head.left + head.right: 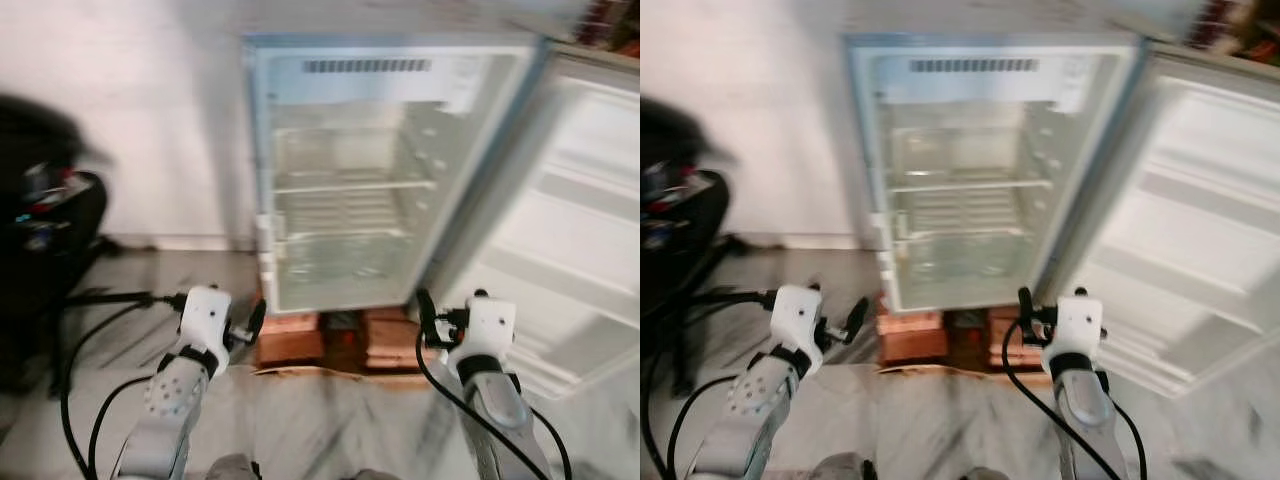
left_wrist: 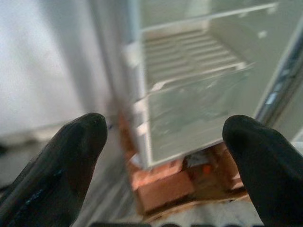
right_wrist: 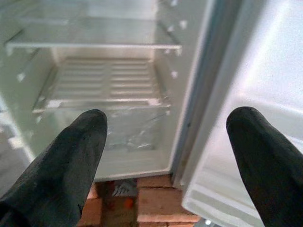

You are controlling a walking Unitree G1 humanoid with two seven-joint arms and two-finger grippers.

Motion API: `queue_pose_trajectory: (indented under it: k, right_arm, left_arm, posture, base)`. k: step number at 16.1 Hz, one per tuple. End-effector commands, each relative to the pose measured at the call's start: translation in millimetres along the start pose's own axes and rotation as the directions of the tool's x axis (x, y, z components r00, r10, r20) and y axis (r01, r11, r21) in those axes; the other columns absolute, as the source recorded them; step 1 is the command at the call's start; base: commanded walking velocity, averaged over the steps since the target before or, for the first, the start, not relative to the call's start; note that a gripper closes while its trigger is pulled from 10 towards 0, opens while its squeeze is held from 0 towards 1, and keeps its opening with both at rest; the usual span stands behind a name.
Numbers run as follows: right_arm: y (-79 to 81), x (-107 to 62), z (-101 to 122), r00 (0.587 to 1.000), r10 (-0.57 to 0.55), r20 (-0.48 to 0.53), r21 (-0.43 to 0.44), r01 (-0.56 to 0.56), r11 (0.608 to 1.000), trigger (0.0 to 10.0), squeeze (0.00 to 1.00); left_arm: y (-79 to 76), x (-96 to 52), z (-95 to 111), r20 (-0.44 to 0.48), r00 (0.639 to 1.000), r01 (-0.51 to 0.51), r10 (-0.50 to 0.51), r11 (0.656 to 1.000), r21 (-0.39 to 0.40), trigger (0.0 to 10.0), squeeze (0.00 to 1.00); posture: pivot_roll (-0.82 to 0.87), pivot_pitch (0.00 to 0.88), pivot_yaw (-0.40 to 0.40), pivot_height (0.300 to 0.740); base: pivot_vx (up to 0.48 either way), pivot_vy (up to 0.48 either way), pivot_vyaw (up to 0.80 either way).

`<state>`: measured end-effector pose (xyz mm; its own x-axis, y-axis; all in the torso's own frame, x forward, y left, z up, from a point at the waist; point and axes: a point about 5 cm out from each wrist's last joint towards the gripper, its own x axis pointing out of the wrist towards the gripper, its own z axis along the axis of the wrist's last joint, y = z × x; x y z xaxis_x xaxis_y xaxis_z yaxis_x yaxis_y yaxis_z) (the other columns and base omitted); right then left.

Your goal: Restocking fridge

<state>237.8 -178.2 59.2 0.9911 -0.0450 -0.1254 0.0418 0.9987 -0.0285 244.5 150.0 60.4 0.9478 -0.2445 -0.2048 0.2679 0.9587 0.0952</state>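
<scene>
White and bare-shelved, the fridge (image 1: 350,180) stands open on bricks (image 1: 290,340). Before it, left end effector (image 2: 161,156) and right end effector (image 3: 165,156) gape, holding nothing. Its clear shelves (image 3: 94,42) look rigid but breakable.

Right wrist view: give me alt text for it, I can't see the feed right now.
The right gripper, fingers spread wide and holding nothing, points into the open fridge with its bare shelves and clear bottom drawer. The white door stands open beside it, and brick blocks sit under the cabinet.
</scene>
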Motion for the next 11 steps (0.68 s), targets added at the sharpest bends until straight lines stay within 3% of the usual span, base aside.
queue_pose_trajectory:
  k: [1, 4, 11]
  right_arm:
    - [-0.9, 3.2, 4.1, 1.0, -0.003, 0.005, -0.003, 0.003, 1.0, 10.0, 0.0]
    - [-0.3, 4.5, 5.6, 1.0, -0.001, 0.01, 0.008, 0.001, 1.0, 10.0, 0.0]
    - [-2.3, 8.2, 7.1, 1.0, -0.004, 0.018, 0.0, 0.004, 1.0, 10.0, 0.0]
  left_arm:
    - [0.4, 1.6, 0.3, -0.002, 1.0, 0.012, -0.012, 0.999, 0.035, 10.0, 0.0]
    - [-0.7, -0.1, 0.1, -0.004, 1.0, -0.001, 0.001, 1.0, 0.026, 10.0, 0.0]
    - [1.5, 1.7, -0.4, -0.009, 1.0, -0.007, 0.007, 0.999, 0.044, 10.0, 0.0]
  posture:
    - [0.06, 0.05, -0.057, 0.74]
    - [0.06, 0.054, -0.063, 0.74]
    - [0.06, 0.051, -0.06, 0.74]
  base:
    - [-0.259, 0.0, -0.8]
    - [-0.266, 0.0, -0.48]
    - [-0.261, 0.0, 0.0]
